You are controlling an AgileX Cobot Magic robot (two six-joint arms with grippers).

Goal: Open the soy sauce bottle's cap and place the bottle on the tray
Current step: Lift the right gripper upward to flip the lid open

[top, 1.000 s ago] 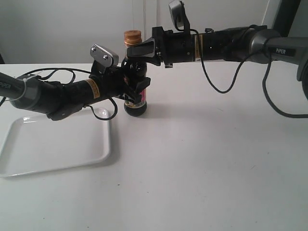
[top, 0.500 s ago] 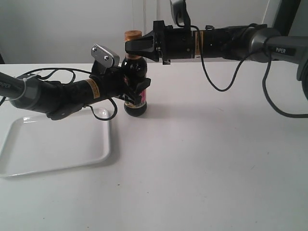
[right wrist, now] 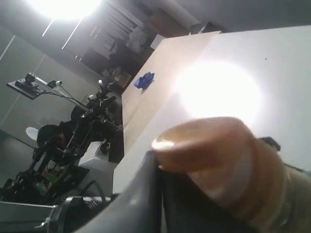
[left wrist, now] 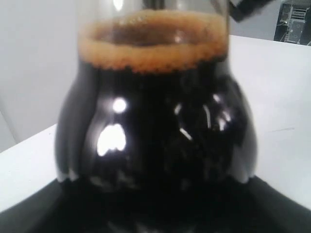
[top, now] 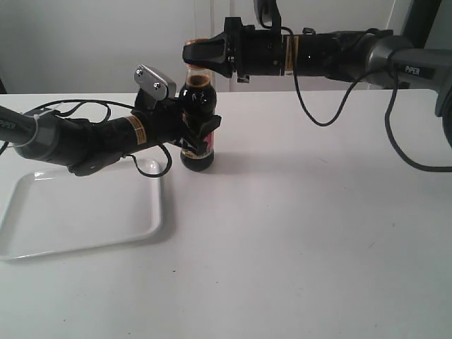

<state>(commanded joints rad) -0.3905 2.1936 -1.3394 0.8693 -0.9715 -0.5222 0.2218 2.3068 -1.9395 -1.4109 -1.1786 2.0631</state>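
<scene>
The soy sauce bottle stands upright on the tabletop, toward the far edge and a little left of the middle, just beyond the tray's far right corner. The tray lies flat near the left edge with nothing on it. The left end effector is clamped on the bottle's body from the left side, its jaws around the label; the left wrist view is filled by the bottle's dark shoulder and the froth line at the neck. The right end effector reaches in from the right at cap height and hides the cap in the exterior view. In the right wrist view the golden-tan cap sits against one grey finger, so the jaws seem closed on or hooked at it, though full contact on both sides cannot be told.

The step in hand looks like flipping the cap open. It would go best if the left arm held the bottle firmly and vertical while the right lifted the cap's free edge upward about its hinge, rather than pulling sideways, which could tip the bottle or spill sauce. The bottle is not yet on the tray.
</scene>
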